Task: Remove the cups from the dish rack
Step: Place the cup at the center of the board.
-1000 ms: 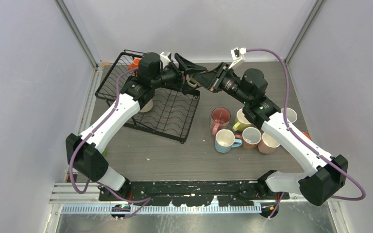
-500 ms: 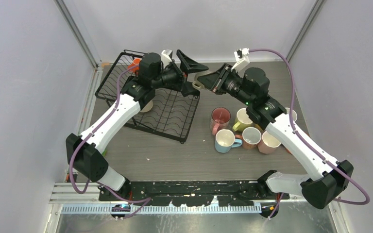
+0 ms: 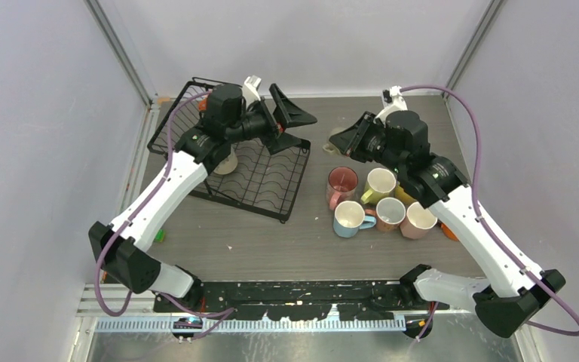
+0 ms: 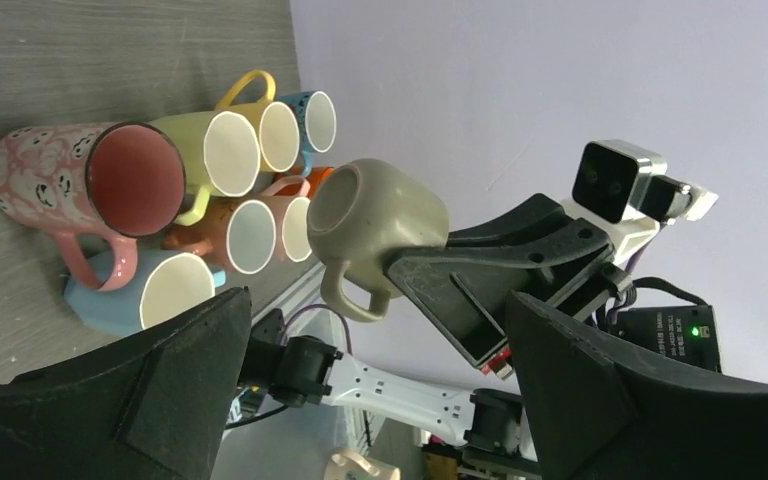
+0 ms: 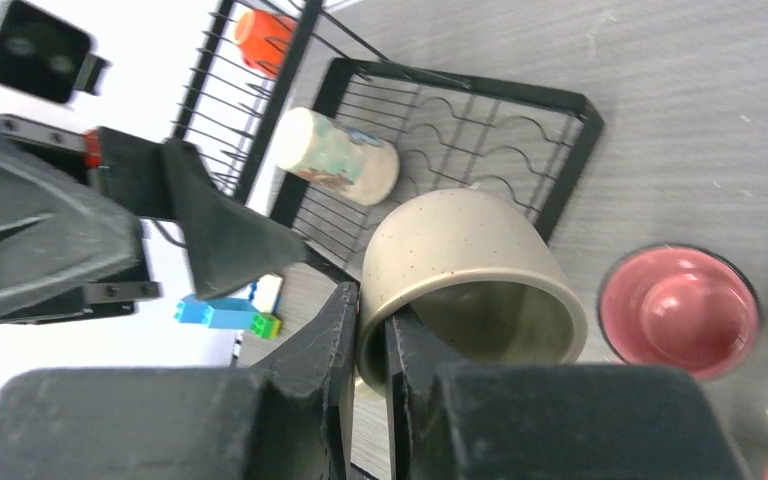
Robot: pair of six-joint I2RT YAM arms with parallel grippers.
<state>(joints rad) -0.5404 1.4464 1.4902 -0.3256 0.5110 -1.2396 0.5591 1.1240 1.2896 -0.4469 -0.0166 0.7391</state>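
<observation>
Far left, the black wire dish rack [image 3: 260, 177] is not yet emptied. A small orange cup [image 3: 209, 98] sits in its deeper basket section, and a white patterned cup [image 5: 335, 155] lies on its side on the flat slotted tray. Your left gripper [image 3: 301, 132] hangs above the rack's right end, jaws spread wide with nothing between them. Just right of it, your right gripper [image 5: 372, 305] carries a beige speckled ceramic mug [image 5: 470, 250] in the air. It pinches the mug by the wall, one finger inside the rim and one outside, and the mug is tilted rather than upright. The mug is clear of the rack, over the grey wood-grain tabletop [image 3: 271, 249]. Further right, the group of unloaded mugs [image 3: 381, 207] stands mouth-up and crowded on the table, the pink mug [image 3: 341, 181] nearest the carried one. Step in hand, by my reading, is carrying the beige mug to the set-down area. The next move calls for you to bring the mug upright and choose a free patch beside the pink mug rather than on top of its neighbours. Then lower until the base rests and part the fingers. Mind the handle near the pink rim. At least the two cups seen in the rack remain to be unloaded.
</observation>
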